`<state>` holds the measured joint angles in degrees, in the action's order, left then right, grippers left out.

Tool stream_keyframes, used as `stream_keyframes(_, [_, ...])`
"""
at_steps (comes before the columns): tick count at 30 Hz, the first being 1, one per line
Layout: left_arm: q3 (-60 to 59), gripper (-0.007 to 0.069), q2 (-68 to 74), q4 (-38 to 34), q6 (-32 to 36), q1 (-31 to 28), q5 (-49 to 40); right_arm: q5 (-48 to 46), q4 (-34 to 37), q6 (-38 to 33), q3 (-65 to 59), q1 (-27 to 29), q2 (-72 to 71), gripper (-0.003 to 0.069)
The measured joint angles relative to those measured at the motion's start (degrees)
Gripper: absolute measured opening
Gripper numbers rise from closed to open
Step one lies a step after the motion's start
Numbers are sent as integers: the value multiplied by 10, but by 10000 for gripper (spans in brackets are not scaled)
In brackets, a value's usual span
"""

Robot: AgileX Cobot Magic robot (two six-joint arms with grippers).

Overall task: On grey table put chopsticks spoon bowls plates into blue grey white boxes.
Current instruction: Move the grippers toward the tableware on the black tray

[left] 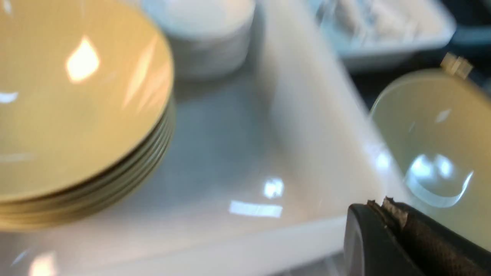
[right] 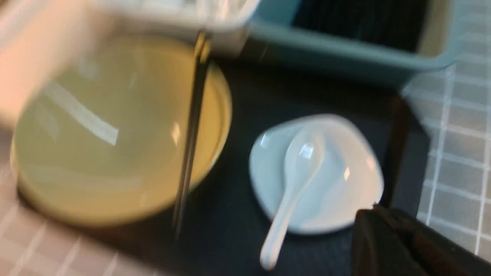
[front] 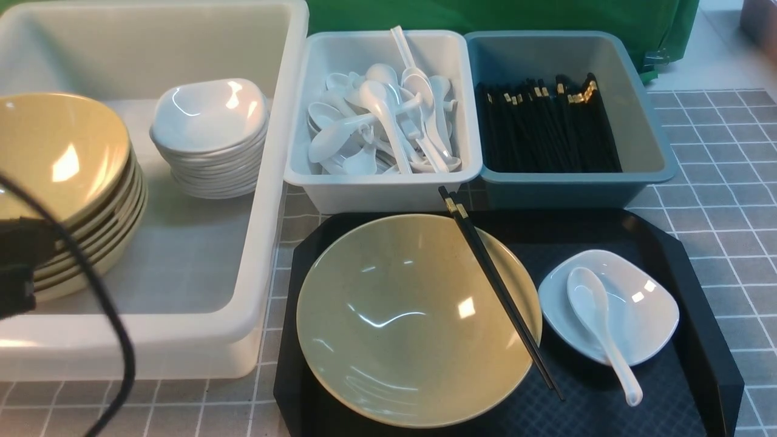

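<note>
**Tableware on the grey table (front: 728,182), counted by kind**

Boxes, three: large white box (front: 270,182), small pale box (front: 388,194), blue box (front: 564,194). Black tray (front: 583,406), one. Yellow bowls: single bowl (front: 400,321) plus bowl stack (front: 61,170) (about six rims, the lowest unclear). White plates: single plate (front: 643,315) plus plate stack (front: 209,139), rims too close to number. Spoons: single spoon (front: 598,315) plus spoon heap (front: 382,121), too tangled to count. Chopsticks: loose pair (front: 495,279) plus chopstick bundle (front: 546,127), too dense to count.
</note>
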<state>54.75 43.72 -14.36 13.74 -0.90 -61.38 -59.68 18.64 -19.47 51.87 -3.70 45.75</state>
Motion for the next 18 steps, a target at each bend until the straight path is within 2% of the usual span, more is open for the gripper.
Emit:
stream_keyframes(4, [38,-11,56,29,0,24,-48,-59,-8,-19,63,-34,74,34])
stream_keyframes(7, [50,-11,103,31,9,101,-49,-72,-37,-24,97,-108,139,34])
stream_keyframes(13, [68,-11,178,46,13,266,-12,-72,-138,48,148,-246,260,34])
stream_keyframes(15, [68,-11,197,57,13,320,8,-70,-155,72,179,-283,308,38])
stream_keyframes(18, [68,-11,208,67,13,362,22,-66,-159,85,216,-304,359,48])
